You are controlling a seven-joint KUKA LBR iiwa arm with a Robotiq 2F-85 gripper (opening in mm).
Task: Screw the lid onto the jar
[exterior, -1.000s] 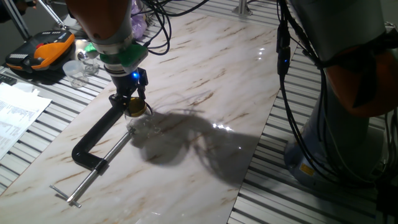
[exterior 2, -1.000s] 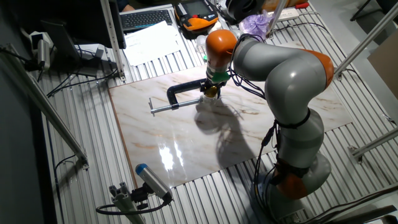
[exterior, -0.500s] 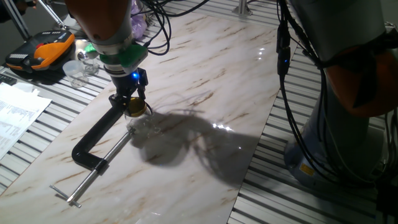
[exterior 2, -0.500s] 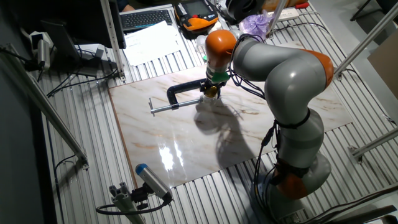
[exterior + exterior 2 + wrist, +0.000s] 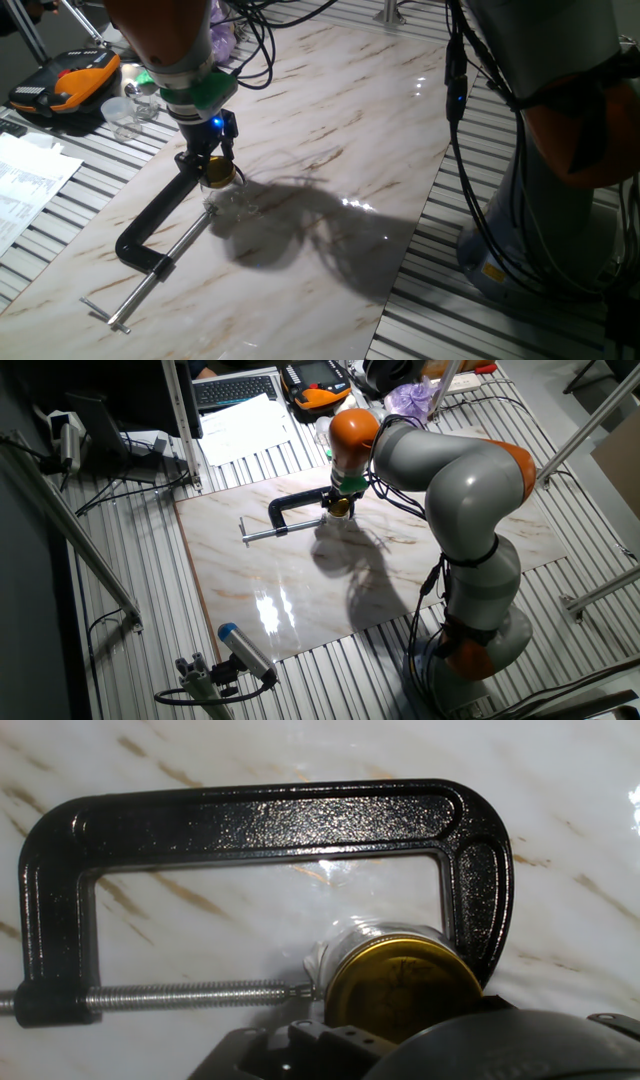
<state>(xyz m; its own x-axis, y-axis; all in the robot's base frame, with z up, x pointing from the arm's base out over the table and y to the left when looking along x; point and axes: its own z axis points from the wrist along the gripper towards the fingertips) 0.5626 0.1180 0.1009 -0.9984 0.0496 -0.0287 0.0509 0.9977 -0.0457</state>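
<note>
The lid [image 5: 400, 985] — a gold, coin-like cap — is seen from above in the hand view, seated on the mouth of the jar [image 5: 345, 948], whose clear glass wall shows as a pale ring around the cap's upper and left edge. The jar is held upright inside a black C-clamp [image 5: 250, 820]: the tip of the clamp's threaded screw [image 5: 190, 992] is pressed against the jar's left side, and the clamp's fixed end is set against its right side. The clamp lies flat on the marble tabletop [image 5: 350, 130].

In one fixed view the gripper [image 5: 212, 170] is lowered straight onto the lid, with a blue light lit on its body just above. The fingers are placed at the cap, but whether they are clamped on it or merely beside it cannot be told — the hand's own body blocks the lower edge of the hand view.

Off the marble, an orange-black case [image 5: 65, 80], clear cups [image 5: 125, 110] and printed papers [image 5: 25, 185] are seen on the slatted surface.
</note>
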